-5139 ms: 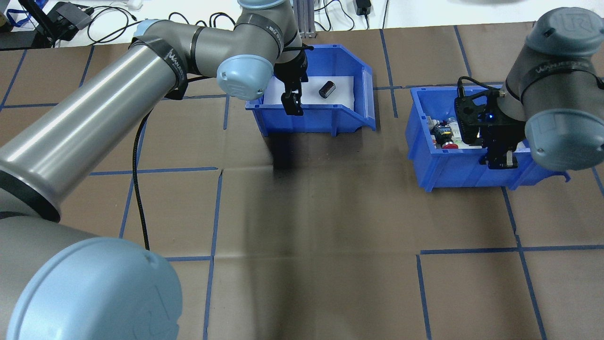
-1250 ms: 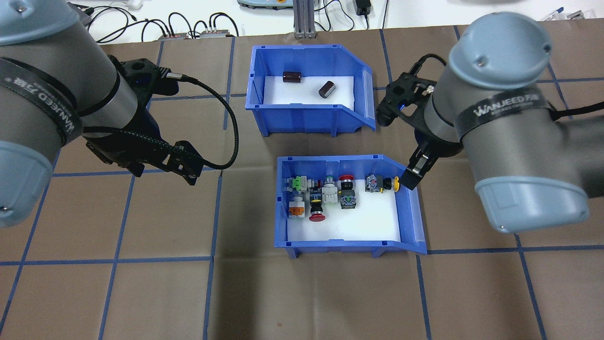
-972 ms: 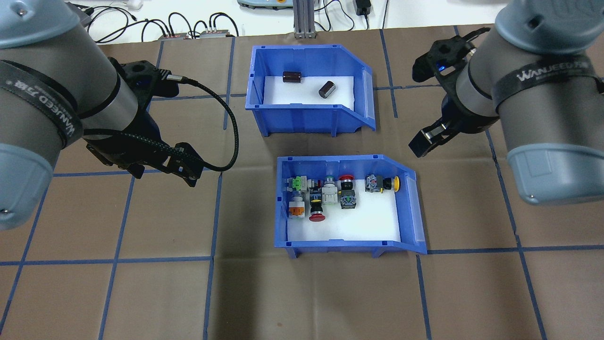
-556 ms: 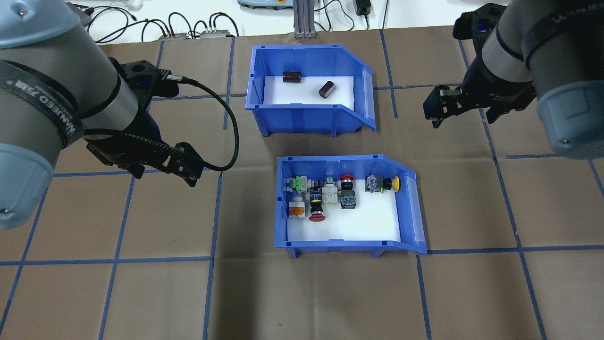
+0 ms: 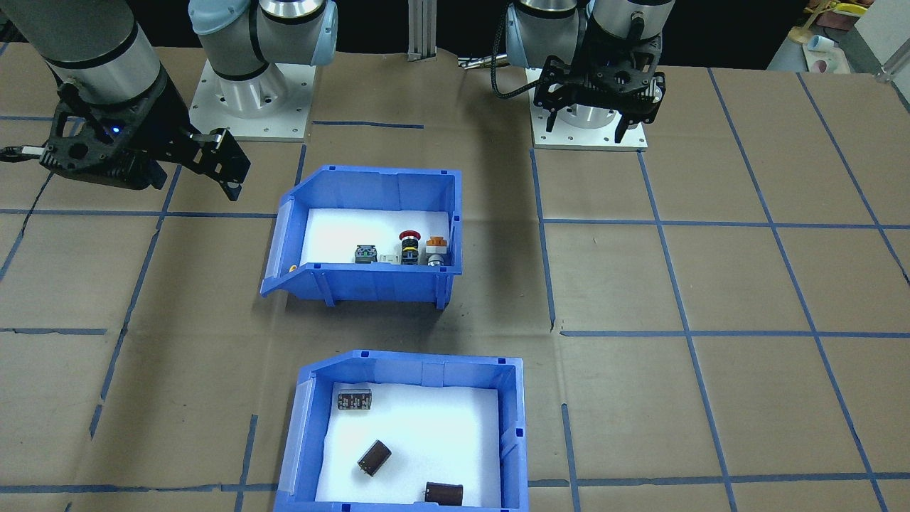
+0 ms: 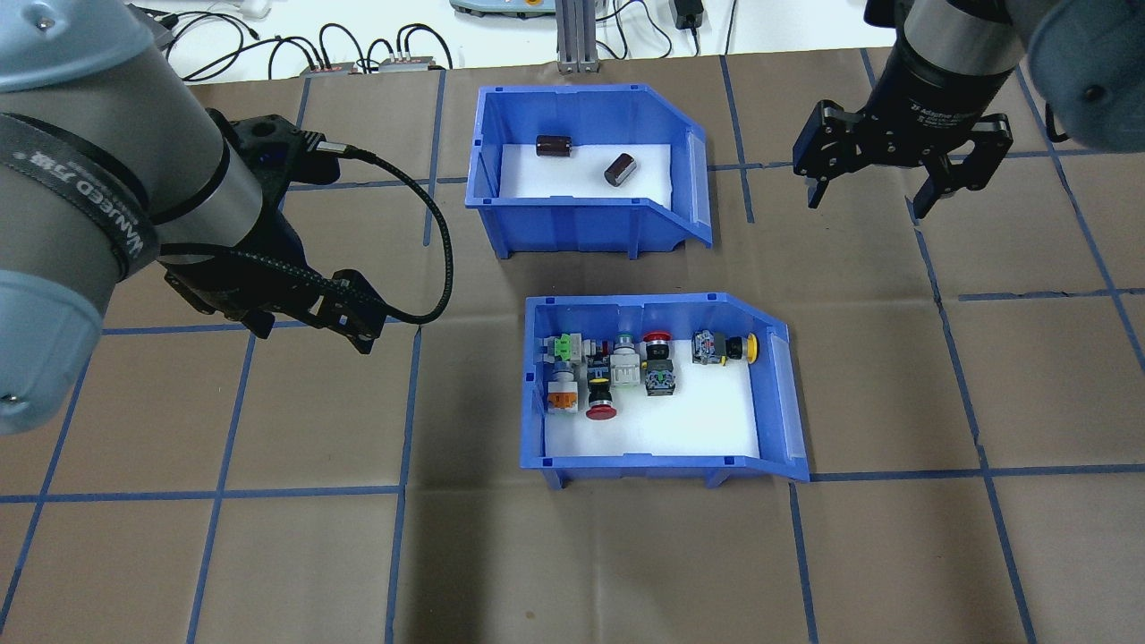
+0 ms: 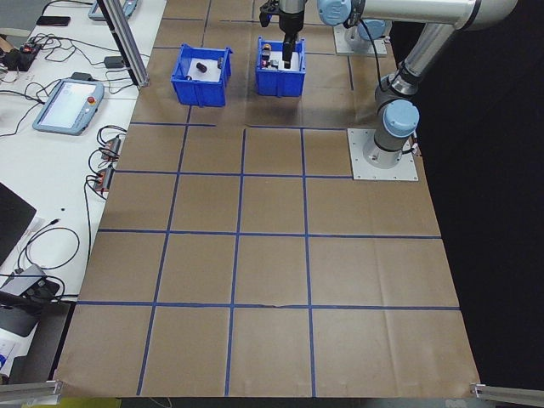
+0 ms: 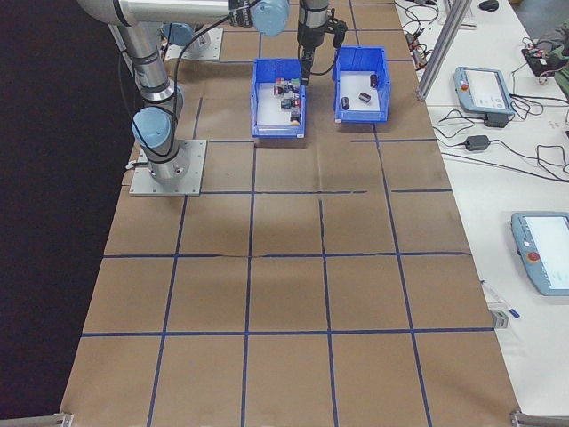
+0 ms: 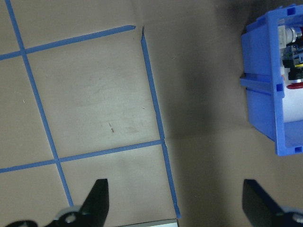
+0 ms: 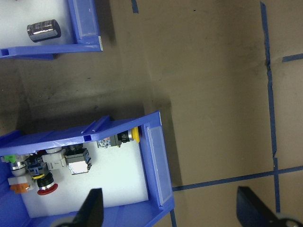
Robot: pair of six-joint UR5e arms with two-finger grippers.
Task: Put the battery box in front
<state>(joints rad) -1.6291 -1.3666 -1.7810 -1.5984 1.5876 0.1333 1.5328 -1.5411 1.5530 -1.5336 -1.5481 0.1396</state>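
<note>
The right gripper (image 6: 866, 192) has swung farther up and away from the switch bin (image 6: 776, 398), fingers spread and holding nothing. The left gripper (image 6: 353, 322) has moved up and aside, jaws apart and empty. Two blue bins stand between the two grippers. The battery box (image 6: 680, 219), beyond the switch bin, lies crosswise, sloped mouth toward the right gripper, three dark pieces (image 5: 372, 456) inside.

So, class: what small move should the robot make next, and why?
Probably retract the right tool towards its base. Both it and the left tool hang open and empty, and the battery box sits beyond the button bin, apart from it.
</note>
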